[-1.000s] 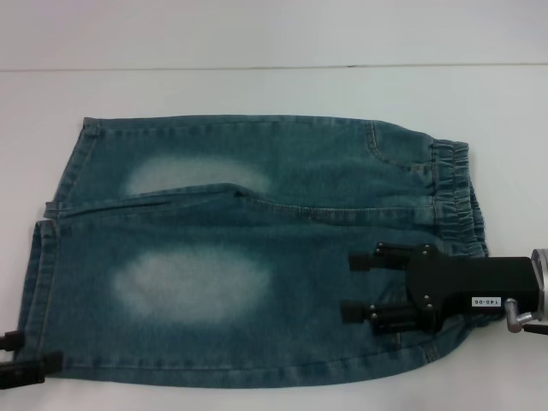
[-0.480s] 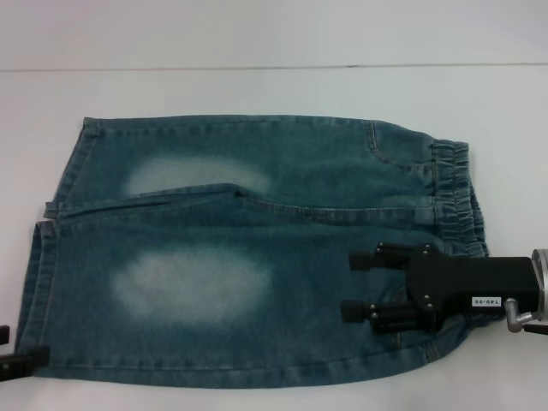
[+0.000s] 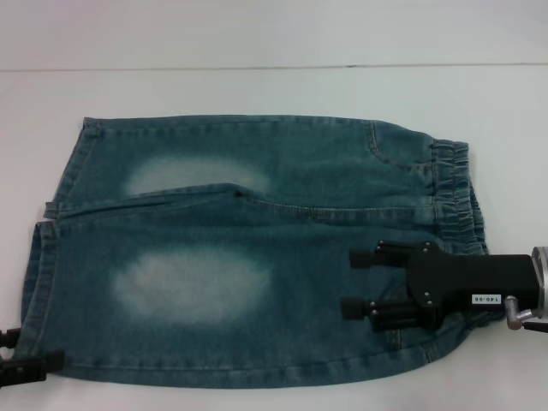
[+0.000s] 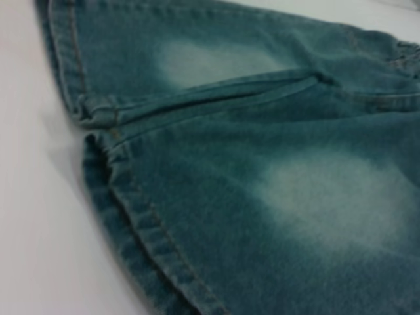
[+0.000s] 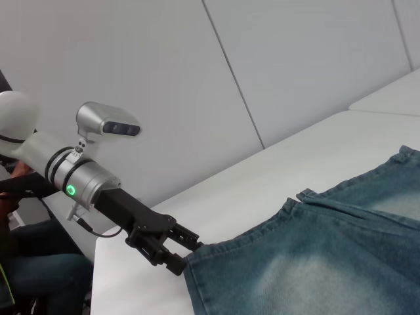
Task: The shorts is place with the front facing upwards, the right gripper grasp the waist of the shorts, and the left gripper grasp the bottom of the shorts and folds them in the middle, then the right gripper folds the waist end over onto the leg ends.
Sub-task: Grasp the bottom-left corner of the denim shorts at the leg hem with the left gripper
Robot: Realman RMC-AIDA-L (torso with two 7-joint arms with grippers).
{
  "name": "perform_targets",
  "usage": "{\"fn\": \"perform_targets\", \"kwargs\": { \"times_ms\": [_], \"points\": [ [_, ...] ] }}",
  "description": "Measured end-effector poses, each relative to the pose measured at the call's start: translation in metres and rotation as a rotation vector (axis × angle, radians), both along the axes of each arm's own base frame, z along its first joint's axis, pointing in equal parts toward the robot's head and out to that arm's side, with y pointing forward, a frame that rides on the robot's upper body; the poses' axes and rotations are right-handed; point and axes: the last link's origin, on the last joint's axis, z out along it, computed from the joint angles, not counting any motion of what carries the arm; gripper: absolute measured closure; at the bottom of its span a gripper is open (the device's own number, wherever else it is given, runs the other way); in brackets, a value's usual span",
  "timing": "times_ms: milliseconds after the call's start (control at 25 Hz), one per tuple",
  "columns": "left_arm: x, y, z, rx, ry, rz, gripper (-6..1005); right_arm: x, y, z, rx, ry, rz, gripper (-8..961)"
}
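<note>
The denim shorts [image 3: 257,248] lie flat on the white table [image 3: 274,90], filling most of the head view, with the elastic waist [image 3: 454,201] toward 3 o'clock and the two leg hems toward 9 o'clock. The cloth is blue-green with a pale faded patch on each leg, and the seam between the legs runs across the middle. The right gripper [image 3: 360,284] reaches in from 3 o'clock and sits over the near part of the shorts just inside the waist, its two fingers spread wide apart with nothing between them; whether they touch the cloth cannot be told. The left gripper [image 3: 38,353] is at about 8 o'clock, at the near corner of the leg hem. In the right wrist view its fingers [image 5: 180,252] stand parted at the hem's edge, touching or nearly touching it.
</note>
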Motion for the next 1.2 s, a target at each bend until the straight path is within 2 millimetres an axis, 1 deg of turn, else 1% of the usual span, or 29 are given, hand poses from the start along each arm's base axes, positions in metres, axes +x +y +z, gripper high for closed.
{"fn": "perform_targets", "kwargs": {
  "times_ms": [440,1000,1200],
  "points": [
    [0.0035,0.0018,0.0037,0.005,-0.001,-0.016,95,-0.0006,0.0017,-0.0003,0.003,-0.004,0.0,38],
    [0.006,-0.0002,-0.0009,-0.024,-0.024,-0.021,96,-0.0007,0.0019,-0.0005,0.002,-0.006,0.002,38],
    [0.0062,0.0027,-0.0006,-0.023,-0.016,-0.024,97,-0.001,0.0022,-0.0005,0.003,-0.006,0.003,38]
  ]
}}
